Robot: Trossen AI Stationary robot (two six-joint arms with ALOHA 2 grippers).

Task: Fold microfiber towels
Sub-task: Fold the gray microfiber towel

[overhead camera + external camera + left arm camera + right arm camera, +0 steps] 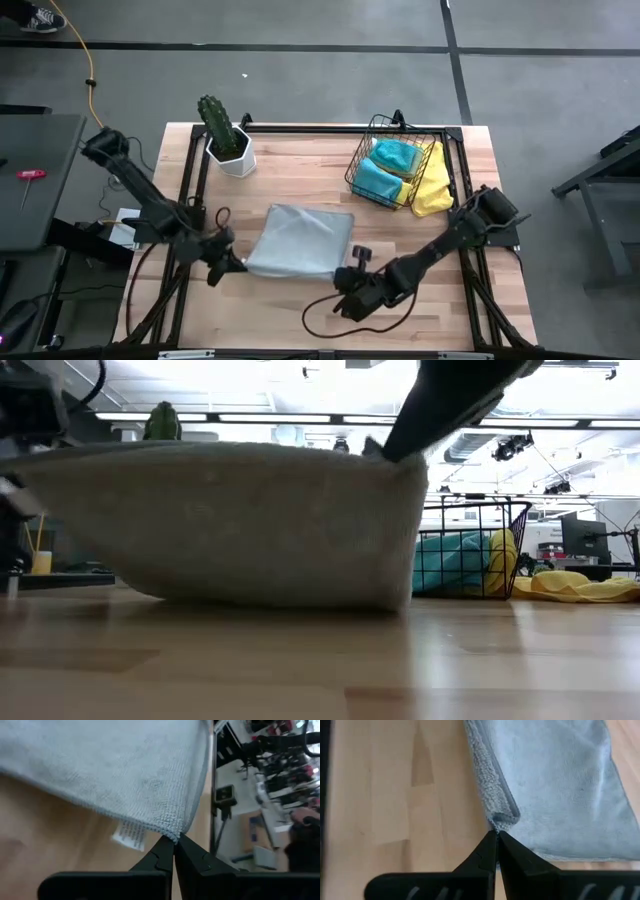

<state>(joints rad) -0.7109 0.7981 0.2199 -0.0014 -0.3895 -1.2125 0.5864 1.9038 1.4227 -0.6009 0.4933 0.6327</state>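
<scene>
Grey microfiber is what I am working with: the grey towel [298, 240] is lying near the middle of the wooden table [300, 160], and I am pinching its two near corners so I can draw that edge toward the near side of the table and lay it flat. I am holding the left gripper [174, 844] fully closed on one corner, and the left wrist view shows the hemmed tip caught between the fingertips with a white care label [129, 834] hanging under the lifted edge. I am keeping the right gripper [497, 836] closed on the other near corner, where the hem is already rolled over on itself into a doubled lip. From table height the cloth is standing up off the wood like a slack sling, sagging between the two holds. It looks thin, soft and finely looped, with a stitched border. I am leaving the remaining teal and yellow cloths in and over the black wire basket [368, 135], well apart, across the table from the potted cactus [222, 135].
</scene>
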